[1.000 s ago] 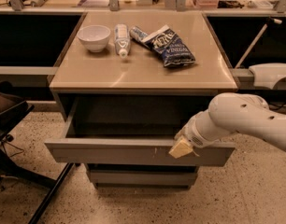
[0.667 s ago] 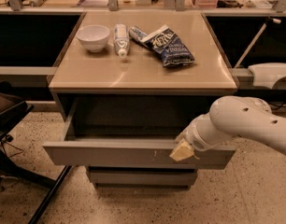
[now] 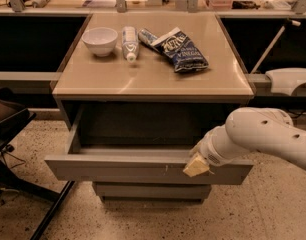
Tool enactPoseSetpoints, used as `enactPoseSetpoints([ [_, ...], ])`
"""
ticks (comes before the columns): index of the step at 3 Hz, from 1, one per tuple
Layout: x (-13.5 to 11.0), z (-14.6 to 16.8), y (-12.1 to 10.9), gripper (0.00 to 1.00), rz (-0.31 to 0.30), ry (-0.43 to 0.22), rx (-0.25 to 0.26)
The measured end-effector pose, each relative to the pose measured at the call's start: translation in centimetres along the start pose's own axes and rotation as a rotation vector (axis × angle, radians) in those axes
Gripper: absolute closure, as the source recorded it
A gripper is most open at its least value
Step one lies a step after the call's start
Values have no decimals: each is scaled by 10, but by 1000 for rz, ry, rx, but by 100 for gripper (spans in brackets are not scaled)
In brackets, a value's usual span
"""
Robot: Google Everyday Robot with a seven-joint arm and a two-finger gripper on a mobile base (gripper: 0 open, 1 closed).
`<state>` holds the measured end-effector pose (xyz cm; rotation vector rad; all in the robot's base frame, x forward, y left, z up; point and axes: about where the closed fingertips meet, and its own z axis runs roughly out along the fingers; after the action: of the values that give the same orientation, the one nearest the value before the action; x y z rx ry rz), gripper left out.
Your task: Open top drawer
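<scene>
Further forward than before, your single gripper (image 3: pixel 195 165) rests at the front edge of the top drawer (image 3: pixel 118 169), right of centre; you cannot tell its grip. That one drawer juts forward from under the table (image 3: pixel 143 81), long axis left-right.

The tabletop (image 3: pixel 153 81) is a smooth beige square, seen from the front and slightly above. Four things lie on it, all toward its back. A white bowl (image 3: pixel 99 39) stands upright at the back left. Just to its right lies a white tube (image 3: pixel 128 42), cap end pointing toward the front. Right of the tube lies a small blue-and-white packet (image 3: pixel 147 35), and a dark blue snack bag (image 3: pixel 182 51) lies at an angle, overlapping the packet's right end. The front strip of the tabletop is bare. Below the tabletop, the end effector (image 3: pixel 195 166) sits at the upper edge of the top drawer (image 3: pixel 118 170) front, right of centre.
</scene>
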<state>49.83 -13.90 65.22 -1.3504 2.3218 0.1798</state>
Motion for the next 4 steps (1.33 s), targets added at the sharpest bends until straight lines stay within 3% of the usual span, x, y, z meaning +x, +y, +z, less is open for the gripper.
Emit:
enactPoseSetpoints([
  [4, 13, -8, 15, 100, 12, 12, 15],
])
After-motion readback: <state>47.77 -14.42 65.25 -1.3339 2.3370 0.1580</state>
